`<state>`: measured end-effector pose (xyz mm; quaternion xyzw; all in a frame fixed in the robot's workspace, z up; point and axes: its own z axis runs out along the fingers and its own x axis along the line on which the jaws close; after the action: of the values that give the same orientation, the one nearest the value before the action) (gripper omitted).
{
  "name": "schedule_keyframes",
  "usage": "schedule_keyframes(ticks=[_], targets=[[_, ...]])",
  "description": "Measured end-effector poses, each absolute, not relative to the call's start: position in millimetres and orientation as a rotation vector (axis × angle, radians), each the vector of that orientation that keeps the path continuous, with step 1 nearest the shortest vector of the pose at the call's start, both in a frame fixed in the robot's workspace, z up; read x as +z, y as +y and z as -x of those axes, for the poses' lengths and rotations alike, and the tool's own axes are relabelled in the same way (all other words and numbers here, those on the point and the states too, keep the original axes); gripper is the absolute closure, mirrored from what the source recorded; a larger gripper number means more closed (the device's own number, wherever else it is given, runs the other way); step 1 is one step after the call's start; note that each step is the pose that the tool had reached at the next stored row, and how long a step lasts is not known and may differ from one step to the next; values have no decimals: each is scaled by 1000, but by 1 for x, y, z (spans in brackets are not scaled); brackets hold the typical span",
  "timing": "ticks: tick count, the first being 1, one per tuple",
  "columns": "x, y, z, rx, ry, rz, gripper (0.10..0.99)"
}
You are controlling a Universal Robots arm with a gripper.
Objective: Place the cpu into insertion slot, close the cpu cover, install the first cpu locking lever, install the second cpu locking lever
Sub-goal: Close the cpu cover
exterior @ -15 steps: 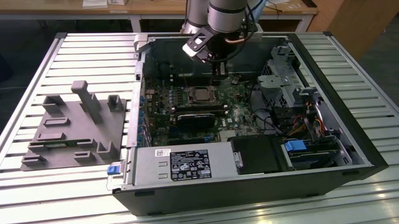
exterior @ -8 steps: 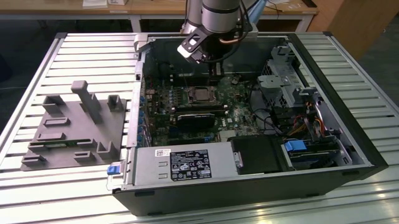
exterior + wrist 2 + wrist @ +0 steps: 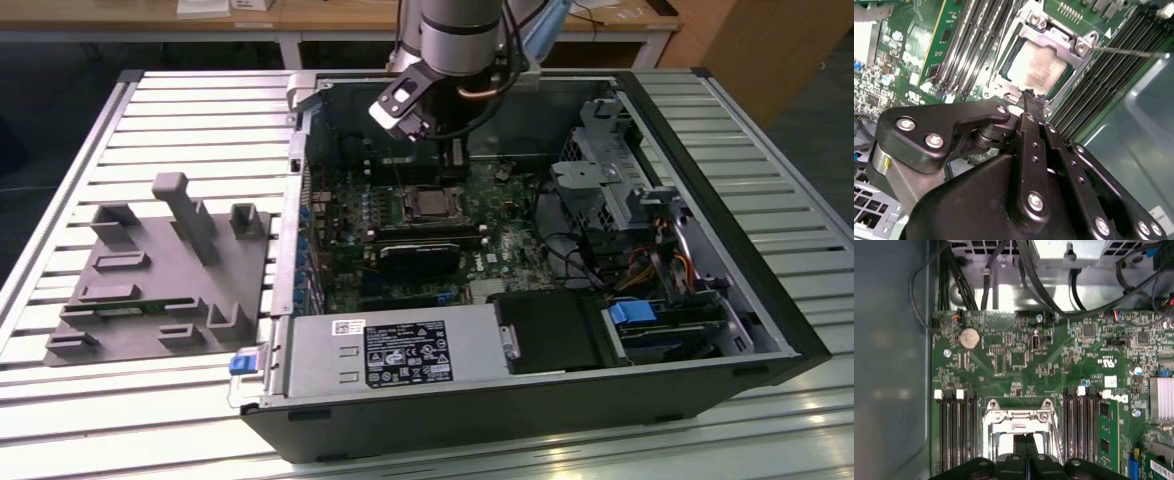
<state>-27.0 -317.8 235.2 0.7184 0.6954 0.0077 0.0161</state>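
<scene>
Hangs with the gripper (image 3: 1031,97) pinched closed on nothing, tips at one edge of the cpu cover (image 3: 1054,36). Shows the cpu (image 3: 1036,67) seated in the insertion slot (image 3: 407,205), framed by the lowered cover. Has a thin locking lever (image 3: 1126,50) jutting out over the memory slots (image 3: 1124,35) beside it. Sits deep inside the open computer case (image 3: 747,230), walls standing well apart around the motherboard (image 3: 1054,365), top side open.

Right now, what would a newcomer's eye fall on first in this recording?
The open computer case on the slatted table, with the arm reaching down into it in the exterior view. In the second wrist view, the shut black gripper has its tip right beside the cpu, which lies framed by the silvery cpu cover.
</scene>
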Motion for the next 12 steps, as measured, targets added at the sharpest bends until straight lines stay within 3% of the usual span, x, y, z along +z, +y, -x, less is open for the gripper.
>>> schedule_keyframes(ticks=[12], targets=[[231,-319,42,24,2164,-2233,984]])
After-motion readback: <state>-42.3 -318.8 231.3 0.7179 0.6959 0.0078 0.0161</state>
